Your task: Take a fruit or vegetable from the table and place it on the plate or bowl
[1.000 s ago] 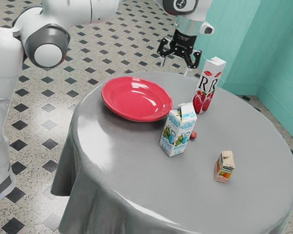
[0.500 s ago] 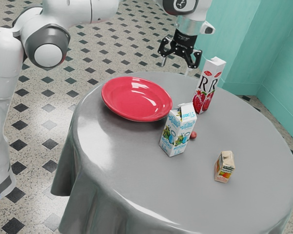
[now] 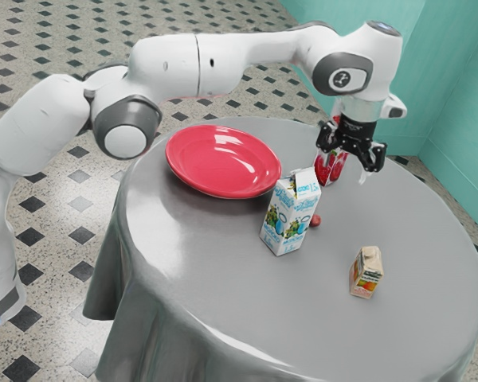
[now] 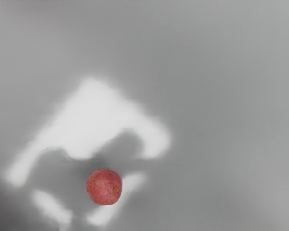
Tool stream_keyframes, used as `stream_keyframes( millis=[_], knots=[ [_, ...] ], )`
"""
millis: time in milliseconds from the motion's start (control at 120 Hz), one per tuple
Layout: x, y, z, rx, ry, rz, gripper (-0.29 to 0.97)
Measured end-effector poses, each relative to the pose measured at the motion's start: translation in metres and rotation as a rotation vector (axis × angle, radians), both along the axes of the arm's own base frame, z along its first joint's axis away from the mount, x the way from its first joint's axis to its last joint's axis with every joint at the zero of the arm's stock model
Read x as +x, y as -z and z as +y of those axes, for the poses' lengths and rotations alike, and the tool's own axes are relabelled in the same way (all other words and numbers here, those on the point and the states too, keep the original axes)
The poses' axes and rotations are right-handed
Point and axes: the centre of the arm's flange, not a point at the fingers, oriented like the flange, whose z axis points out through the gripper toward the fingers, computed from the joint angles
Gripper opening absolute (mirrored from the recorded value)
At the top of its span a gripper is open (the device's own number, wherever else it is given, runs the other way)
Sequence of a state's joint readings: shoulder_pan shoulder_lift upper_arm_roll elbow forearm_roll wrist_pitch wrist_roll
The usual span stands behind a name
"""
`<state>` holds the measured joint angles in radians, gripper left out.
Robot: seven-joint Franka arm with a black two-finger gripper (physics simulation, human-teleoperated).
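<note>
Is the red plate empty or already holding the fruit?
Empty: the red plate is bare; the small red fruit lies on the table beside the milk carton.

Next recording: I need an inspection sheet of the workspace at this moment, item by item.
Surface: round table under a grey cloth that drapes over its edge.
Job's things: small red fruit on the cloth, close by the milk carton; red plate with nothing on it.
Clutter: milk carton, strawberry carton and small orange carton, all standing.
Grippers: tool open, holding nothing, above the cloth and in front of the strawberry carton.
Cables: nothing seen.
Surroundings: checkered tile floor, teal wall.
</note>
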<state>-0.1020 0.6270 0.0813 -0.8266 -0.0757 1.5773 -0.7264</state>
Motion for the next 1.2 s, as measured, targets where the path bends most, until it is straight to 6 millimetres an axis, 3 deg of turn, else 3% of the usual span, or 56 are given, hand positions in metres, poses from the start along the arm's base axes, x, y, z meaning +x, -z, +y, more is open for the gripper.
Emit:
stream_keyframes(
  millis=[217, 567, 708, 925, 1200],
  knots=[
    [0.014, 0.037, 0.004, -0.006, -0.005, 0.036, 0.68],
    [-0.002, 0.047, 0.017, 0.005, -0.100, 0.180, 0.68],
    [-0.005, 0.070, 0.009, 0.011, -0.128, 0.238, 0.68],
    [-0.004, 0.087, 0.001, 0.018, -0.160, 0.263, 0.68],
    [0.002, 0.093, -0.002, 0.010, -0.195, 0.228, 0.68]
  ],
)
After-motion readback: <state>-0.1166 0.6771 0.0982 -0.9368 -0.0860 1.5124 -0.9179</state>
